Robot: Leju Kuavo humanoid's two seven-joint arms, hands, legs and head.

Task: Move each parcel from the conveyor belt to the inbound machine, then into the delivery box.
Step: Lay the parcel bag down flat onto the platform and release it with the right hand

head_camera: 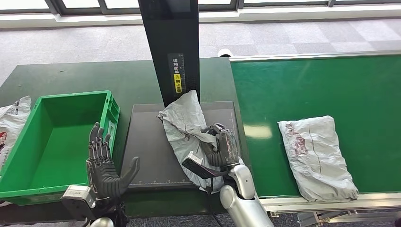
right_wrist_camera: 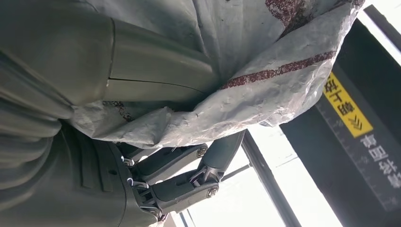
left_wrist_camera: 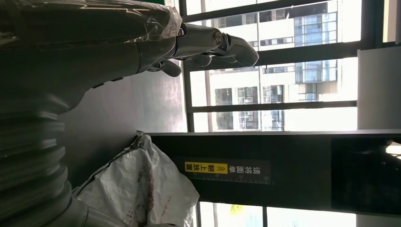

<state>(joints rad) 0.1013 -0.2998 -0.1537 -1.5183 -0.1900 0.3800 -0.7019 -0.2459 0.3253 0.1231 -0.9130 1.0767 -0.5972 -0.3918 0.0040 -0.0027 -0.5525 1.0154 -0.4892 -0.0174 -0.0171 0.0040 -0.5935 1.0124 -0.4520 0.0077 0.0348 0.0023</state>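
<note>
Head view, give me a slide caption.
Right hand grips a parcel over the scanner plate; left hand open beside the green box.

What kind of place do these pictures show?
Probably a parcel sorting station: a green conveyor belt carrying a grey plastic mailer bag, a flat dark scanning platform and a green plastic crate.

Grey parcel (head_camera: pixel 185 127) near end hidden behind right hand (head_camera: pixel 221 147). Black column (head_camera: pixel 171 47) of inbound machine cut off by top edge. White bag (head_camera: pixel 10 124) (beside green box (head_camera: pixel 28 182)) cut by left edge — print too small to read. Second parcel (head_camera: pixel 316 156) — red marking possibly label, illegible.
</note>
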